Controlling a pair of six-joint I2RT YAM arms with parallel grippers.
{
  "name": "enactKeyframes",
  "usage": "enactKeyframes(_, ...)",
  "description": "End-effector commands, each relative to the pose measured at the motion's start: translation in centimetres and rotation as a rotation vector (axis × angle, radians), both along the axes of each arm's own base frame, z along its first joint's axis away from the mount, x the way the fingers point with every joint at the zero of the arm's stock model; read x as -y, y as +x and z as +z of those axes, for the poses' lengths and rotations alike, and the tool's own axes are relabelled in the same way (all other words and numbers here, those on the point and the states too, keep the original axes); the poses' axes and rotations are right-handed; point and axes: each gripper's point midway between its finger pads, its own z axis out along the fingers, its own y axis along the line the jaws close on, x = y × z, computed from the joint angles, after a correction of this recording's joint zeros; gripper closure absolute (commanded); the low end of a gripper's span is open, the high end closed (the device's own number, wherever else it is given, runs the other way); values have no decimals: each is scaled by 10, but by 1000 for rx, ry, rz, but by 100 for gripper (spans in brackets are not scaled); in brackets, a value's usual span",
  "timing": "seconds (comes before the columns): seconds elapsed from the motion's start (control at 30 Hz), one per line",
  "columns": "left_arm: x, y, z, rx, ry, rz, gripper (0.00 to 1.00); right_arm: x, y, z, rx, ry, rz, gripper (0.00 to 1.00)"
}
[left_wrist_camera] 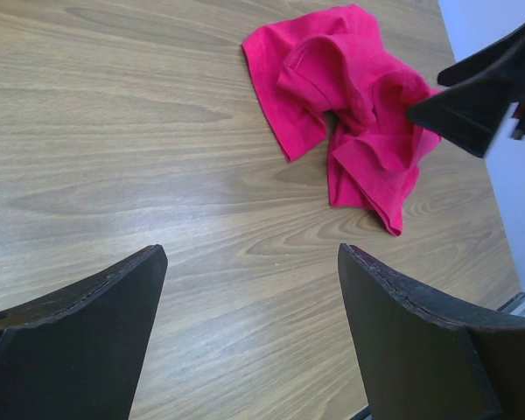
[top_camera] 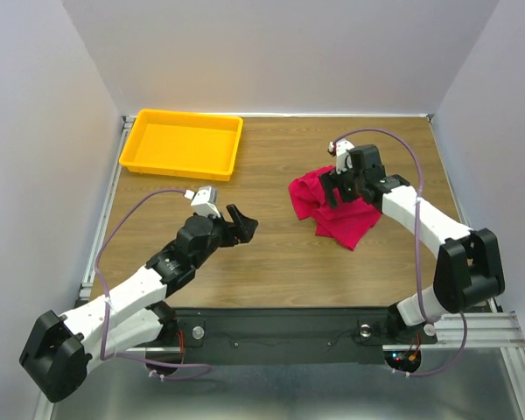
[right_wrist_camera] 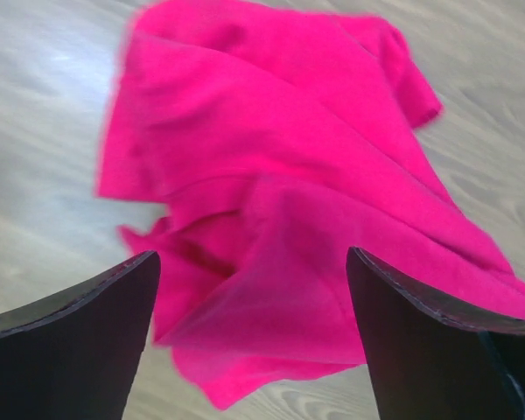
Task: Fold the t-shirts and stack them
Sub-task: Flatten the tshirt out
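Observation:
A crimson-pink t-shirt (top_camera: 328,210) lies in a wrinkled heap on the wooden table, right of centre. It also shows in the left wrist view (left_wrist_camera: 350,105) and fills the right wrist view (right_wrist_camera: 280,192). My right gripper (top_camera: 339,185) is open, hovering just above the heap, with the cloth between and below its fingers (right_wrist_camera: 420,341) and nothing gripped. My left gripper (top_camera: 241,222) is open and empty over bare wood to the left of the shirt, its fingers (left_wrist_camera: 96,332) apart from the cloth.
A yellow plastic tray (top_camera: 149,153) stands at the back left of the table. Grey walls close in the left, back and right sides. Purple cables loop from both arms.

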Motion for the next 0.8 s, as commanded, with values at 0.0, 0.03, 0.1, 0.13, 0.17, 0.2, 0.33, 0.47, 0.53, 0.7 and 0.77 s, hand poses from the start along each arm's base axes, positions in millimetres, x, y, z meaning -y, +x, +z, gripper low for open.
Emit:
enactKeyframes(0.0,8,10,38,80,-82,1,9,14,27,3,62,-57,-132,12)
enactKeyframes(0.03,9,10,39,82,-81,2,9,11,27,1,54,-54,-128,19)
enactKeyframes(0.1,10,11,40,85,-76,-1,9,10,29,-3,45,-62,-123,40)
enactKeyframes(0.13,10,12,40,82,-72,-1,9,12,31,-1,54,-71,-137,51)
enactKeyframes(0.17,10,12,41,85,-73,0,9,13,33,3,65,-75,-136,63)
enactKeyframes(0.2,10,12,42,86,-72,-2,10,14,36,16,96,-76,-132,85)
enactKeyframes(0.33,8,12,43,94,-66,0,9,-2,26,79,220,-27,27,99)
enactKeyframes(0.47,10,11,52,131,-54,-27,9,-55,-37,138,212,135,478,100)
enactKeyframes(0.53,10,11,61,170,-47,-43,9,-68,-55,152,184,179,605,99)
enactKeyframes(0.7,15,5,86,321,-26,-124,9,-94,-101,202,220,328,905,99)
enactKeyframes(0.77,16,2,99,413,0,-164,9,-93,-105,235,296,323,942,99)
